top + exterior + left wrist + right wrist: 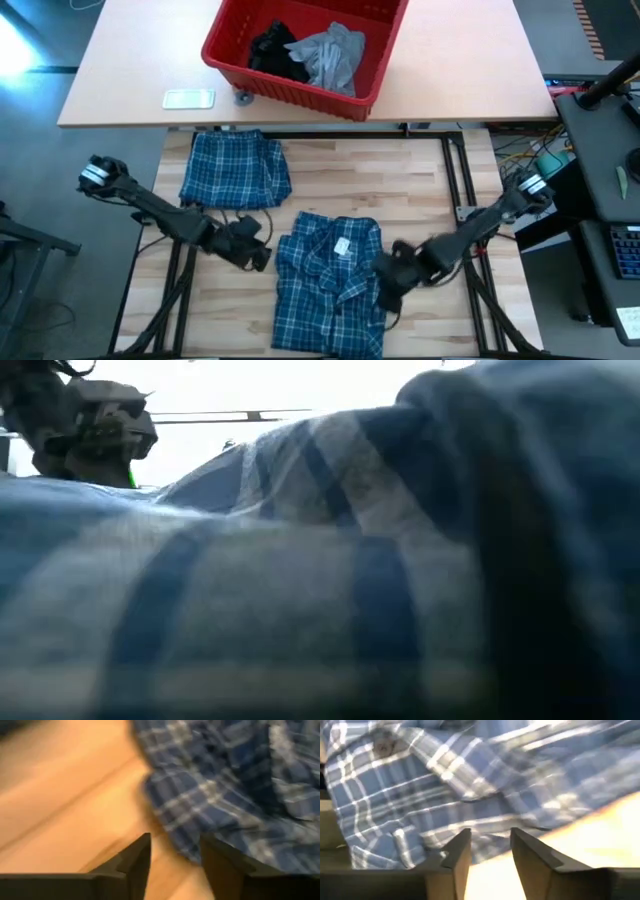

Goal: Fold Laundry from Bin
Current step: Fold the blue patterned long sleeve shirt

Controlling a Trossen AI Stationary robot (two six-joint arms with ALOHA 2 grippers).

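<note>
Pale wooden counter (420, 200) carries a blue-and-white plaid shirt (328, 282) spread near its front edge, with a second, folded plaid garment (234, 170) farther back to the left. Behind them the red bin (225, 45) holds a grey T-shirt (330, 52) and a black garment (272, 50). Left claw (258, 255) sits low just beside the shirt's left edge, right claw (388, 292) at its right edge; each has its fingers narrowly parted with nothing between them.
</note>
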